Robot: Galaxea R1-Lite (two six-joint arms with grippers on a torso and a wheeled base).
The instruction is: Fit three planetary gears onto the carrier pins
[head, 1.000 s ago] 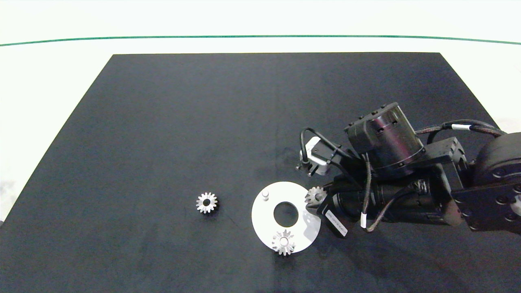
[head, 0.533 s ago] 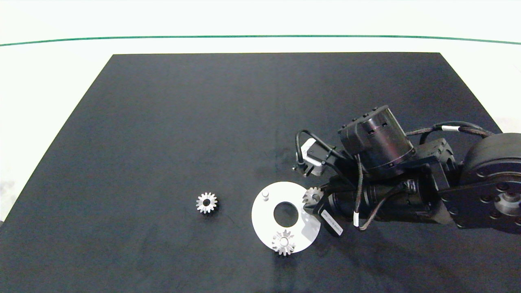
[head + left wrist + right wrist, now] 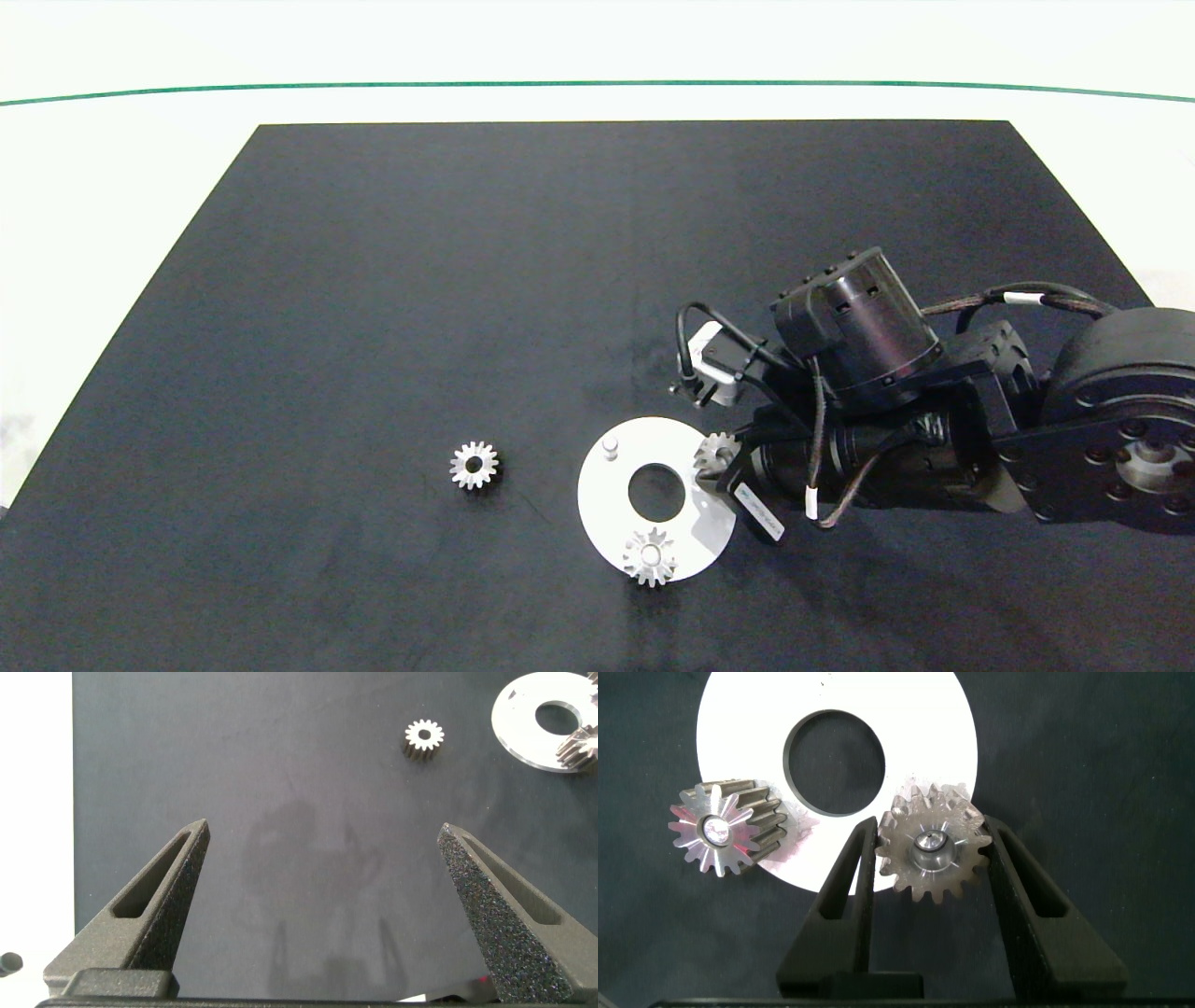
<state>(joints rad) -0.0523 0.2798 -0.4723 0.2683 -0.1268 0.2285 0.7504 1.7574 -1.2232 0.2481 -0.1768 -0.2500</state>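
Silver gear (image 3: 932, 851) in right end effector (image 3: 932, 863)

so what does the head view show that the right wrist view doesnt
Only the head view shows the loose gear lying on the black mat, the bare carrier pin, and the right arm itself. Only the right wrist view shows the right gripper closed on a gear with a pin tip visible in its bore. Both show the white carrier disc, the gear already seated, and the gripped gear.
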